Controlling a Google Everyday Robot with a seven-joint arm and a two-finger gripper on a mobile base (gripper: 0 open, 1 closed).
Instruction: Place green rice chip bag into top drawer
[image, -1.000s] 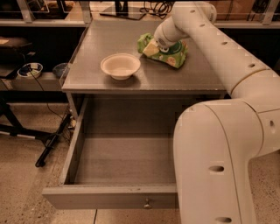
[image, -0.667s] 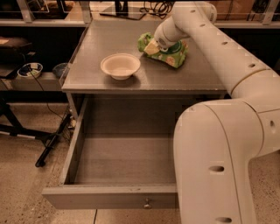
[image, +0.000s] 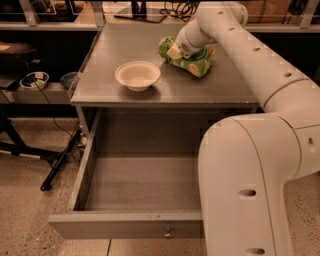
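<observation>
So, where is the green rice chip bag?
Camera view: the green rice chip bag lies back right on the tabletop, beside the white bowl, under the claw.

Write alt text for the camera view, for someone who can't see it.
The pincer of a white robot arm is at a crinkled bright green rice chip bag on a grey wooden tabletop, right of a cream-white round bowl. Below, the wide grey top drawer with a small metal knob stands pulled open.
</observation>
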